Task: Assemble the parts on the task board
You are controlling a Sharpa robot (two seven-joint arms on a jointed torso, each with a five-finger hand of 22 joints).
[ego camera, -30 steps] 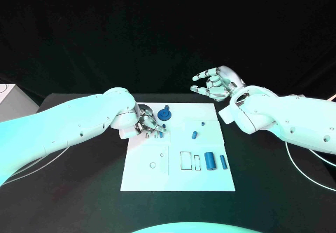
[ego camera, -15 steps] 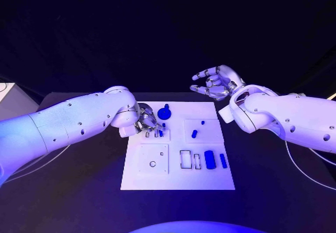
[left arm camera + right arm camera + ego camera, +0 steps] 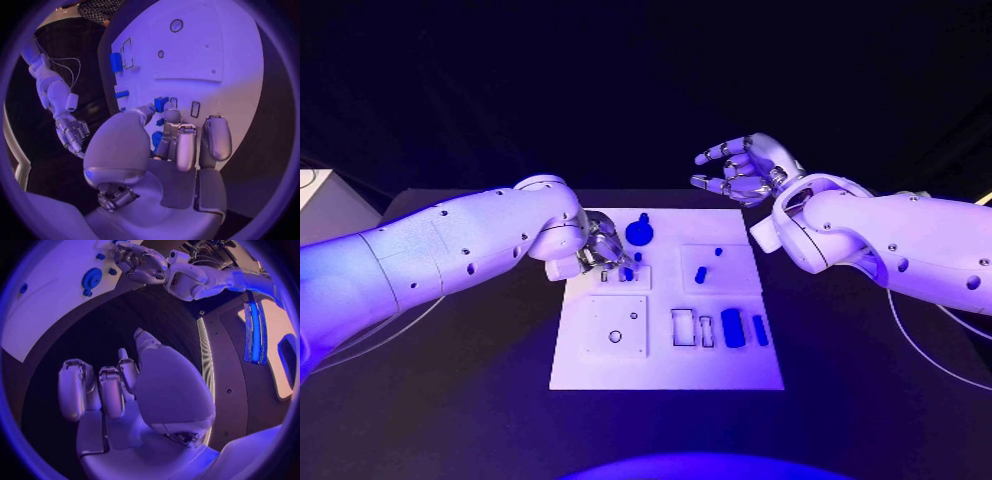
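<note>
head view, left hand (image 3: 600,252) fingertips hiding a blue part (image 3: 627,273)

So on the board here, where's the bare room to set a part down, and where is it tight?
The task board's near strip, below the round-hole plate and slots, is bare. So is the far right corner beyond the two small parts. It is tight at the far left, where the left hand sits beside the disc-shaped part. The right hand hovers past the far edge.
</note>
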